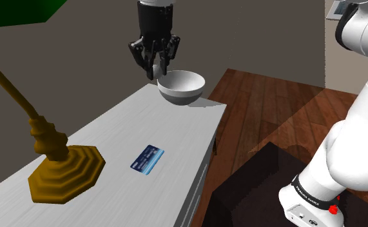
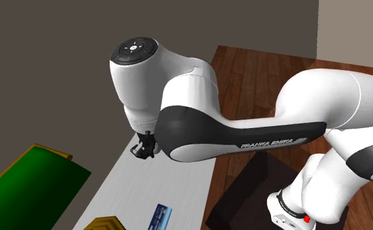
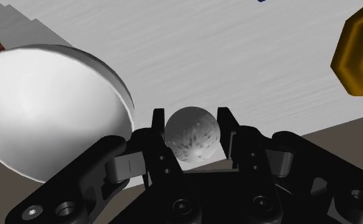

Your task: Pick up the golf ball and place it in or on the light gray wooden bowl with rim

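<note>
my gripper [image 1: 157, 62] hangs in the upper middle of the shoulder view, above the far end of the pale table top [image 1: 144, 122]. my two fingers are closed part way and clamped on the golf ball [image 3: 192, 137]. the wrist view shows it plainly: a dimpled grey-white sphere sits between my black fingertips [image 3: 159, 119], one pressed to each flank, with nothing holding it from below. so i judge the pick is done and i am in the carry, close to the drop.

the bowl [image 1: 181, 93] stands just right of centre in the upper part of the shoulder view, at the table's far corner. it is light grey, rounded and upright, mouth up. the ball is clear of the table and sits by the bowl's left rim in that view, a touch above it. i cannot tell whether it is over the opening or just short of it. in the wrist view the bowl [image 3: 46, 108] lies beside my fingers rather than straight beneath the ball, so i think i am a little off to one side.

next, i reckon, comes a short slide toward the bowl's middle, a slight drop, then opening. a ball rolls, so release should be low and over the hollow. dropped on the rim, it could bounce off the table edge. the blue card [image 1: 148, 158] and brass-coloured lamp base [image 1: 66, 171] at lower left are well apart from this.
</note>
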{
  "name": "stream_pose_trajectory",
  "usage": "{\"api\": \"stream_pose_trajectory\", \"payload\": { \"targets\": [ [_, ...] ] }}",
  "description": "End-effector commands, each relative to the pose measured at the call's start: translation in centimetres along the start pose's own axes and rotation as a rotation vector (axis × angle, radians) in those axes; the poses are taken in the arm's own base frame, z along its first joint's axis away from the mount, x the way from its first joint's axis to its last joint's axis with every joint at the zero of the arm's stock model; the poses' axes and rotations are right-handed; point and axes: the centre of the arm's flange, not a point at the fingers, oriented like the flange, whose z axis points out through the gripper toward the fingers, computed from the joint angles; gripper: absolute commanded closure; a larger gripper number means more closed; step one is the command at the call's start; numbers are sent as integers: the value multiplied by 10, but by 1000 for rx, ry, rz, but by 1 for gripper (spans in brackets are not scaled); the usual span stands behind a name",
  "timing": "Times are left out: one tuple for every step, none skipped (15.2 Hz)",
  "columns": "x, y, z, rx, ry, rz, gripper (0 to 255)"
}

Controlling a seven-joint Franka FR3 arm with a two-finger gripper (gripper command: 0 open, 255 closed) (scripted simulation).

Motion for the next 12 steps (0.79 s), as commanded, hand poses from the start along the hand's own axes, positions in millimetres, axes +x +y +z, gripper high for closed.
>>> {"api": "stream_pose_trajectory", "payload": {
  "targets": [
    [5,19,-2,0,0,0,255],
    [9,31,-1,0,0,0,255],
    [13,44,0,0,0,0,255],
    [17,56,1,0,0,0,255],
    [21,69,1,0,0,0,255],
    [25,81,2,0,0,0,255],
    [28,94,3,0,0,0,255],
    [32,107,4,0,0,0,255],
    [36,119,4,0,0,0,255],
    [40,132,5,0,0,0,255],
    [44,144,6,0,0,0,255],
    [48,157,7,0,0,0,255]
  ]
}}
